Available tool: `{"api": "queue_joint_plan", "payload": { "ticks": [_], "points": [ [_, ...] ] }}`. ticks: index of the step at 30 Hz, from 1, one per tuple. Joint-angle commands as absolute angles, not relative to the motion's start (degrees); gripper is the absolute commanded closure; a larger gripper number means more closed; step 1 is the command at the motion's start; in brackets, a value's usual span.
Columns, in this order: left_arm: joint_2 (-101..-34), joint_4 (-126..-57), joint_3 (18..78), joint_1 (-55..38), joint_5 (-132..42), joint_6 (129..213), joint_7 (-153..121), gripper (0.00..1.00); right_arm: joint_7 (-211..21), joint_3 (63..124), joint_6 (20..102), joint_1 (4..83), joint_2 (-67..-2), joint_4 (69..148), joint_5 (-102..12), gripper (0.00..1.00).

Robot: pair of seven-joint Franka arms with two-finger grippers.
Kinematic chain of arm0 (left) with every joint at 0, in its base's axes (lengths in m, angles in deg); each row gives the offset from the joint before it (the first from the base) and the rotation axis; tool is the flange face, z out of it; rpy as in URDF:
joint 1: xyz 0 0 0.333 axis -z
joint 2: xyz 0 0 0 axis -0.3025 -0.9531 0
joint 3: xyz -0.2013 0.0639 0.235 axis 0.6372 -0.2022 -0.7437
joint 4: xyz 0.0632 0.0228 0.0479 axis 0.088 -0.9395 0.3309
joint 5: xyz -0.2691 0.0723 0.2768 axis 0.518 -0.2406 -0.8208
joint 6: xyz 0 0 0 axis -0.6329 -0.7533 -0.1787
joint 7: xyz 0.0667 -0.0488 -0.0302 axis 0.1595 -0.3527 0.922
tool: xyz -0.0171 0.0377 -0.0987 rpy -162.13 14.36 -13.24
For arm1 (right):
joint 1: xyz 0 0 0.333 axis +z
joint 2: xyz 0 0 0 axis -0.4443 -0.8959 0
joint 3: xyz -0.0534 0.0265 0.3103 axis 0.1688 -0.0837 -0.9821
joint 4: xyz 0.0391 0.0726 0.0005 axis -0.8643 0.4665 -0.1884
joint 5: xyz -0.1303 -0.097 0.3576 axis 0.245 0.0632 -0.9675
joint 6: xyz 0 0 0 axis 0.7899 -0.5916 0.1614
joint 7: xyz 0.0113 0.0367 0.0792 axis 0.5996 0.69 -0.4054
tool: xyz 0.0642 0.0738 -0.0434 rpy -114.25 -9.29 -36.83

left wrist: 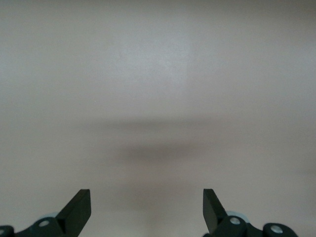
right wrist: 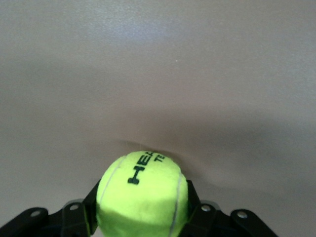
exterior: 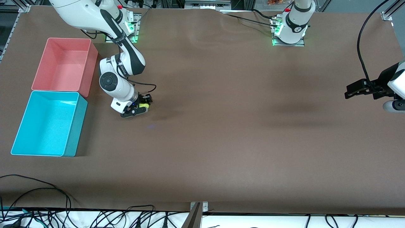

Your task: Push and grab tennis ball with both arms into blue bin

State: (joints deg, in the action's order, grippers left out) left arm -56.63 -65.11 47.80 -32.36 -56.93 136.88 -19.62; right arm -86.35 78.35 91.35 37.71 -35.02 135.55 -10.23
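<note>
The right gripper [exterior: 141,106] was down at the table [exterior: 221,142], fingers clamped on the tennis ball [exterior: 144,104] — in the right wrist view the ball [right wrist: 143,195] sat squeezed between the two black fingers [right wrist: 92,202], lettering up, filling the gap. The grip looked centred on the ball's widest part, prob. so a round fuzzy thing wouldn't squirt out when raised. Ball and gripper were low on the brown surface, not yet lifted as far as could be told.

Beside them, toward the right arm's end of the table, stood the blue bin [exterior: 74,133], open top up, w/ the pink bin [exterior: 91,68] touching it and farther from the front camera. The bin was near, so the carry should be short; the ball has to clear the bin's wall first.

The left gripper [exterior: 356,90] hung over the left arm's end of the table, well apart from the ball, fingers [left wrist: 76,210] spread wide and holding nothing — waiting.
</note>
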Motion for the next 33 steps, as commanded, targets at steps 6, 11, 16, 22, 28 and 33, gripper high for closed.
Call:
{"api": "queue_joint_plan", "payload": {
  "ticks": [6,11,16,22,28,33],
  "points": [
    [-54.44,-65.57,44.19,-29.75,-56.62,136.07,-21.27,0.0,-87.88,78.92,80.84,37.72,-31.96,130.48,-10.6,0.6],
    [-51.89,-68.73,35.04,-21.49,-56.01,136.15,-22.14,0.0,-91.21,82.08,70.46,37.72,-30.46,124.06,-10.42,0.6],
    [-49.95,-71.46,32.93,-18.59,-56.01,136.24,-22.94,0.0,-97.8,87.35,61.32,37.72,-30.02,118.44,-10.51,0.6],
    [-45.38,-78.22,28.62,-13.3,-56.01,137.12,-22.94,0.0,-106.41,95.52,55.51,37.72,-29.76,113.86,-10.6,0.6],
    [-45.99,-77.62,28.7,-13.3,-55.66,137.3,-22.59,0.0,-115.21,103.34,55.33,37.46,-30.11,113.59,-10.86,0.59],
    [-46.78,-76.39,28.79,-13.48,-54.69,137.21,-22.41,0.0,-117.24,105.37,55.94,34.13,-30.73,113.59,-10.86,0.59]
  ]
}}
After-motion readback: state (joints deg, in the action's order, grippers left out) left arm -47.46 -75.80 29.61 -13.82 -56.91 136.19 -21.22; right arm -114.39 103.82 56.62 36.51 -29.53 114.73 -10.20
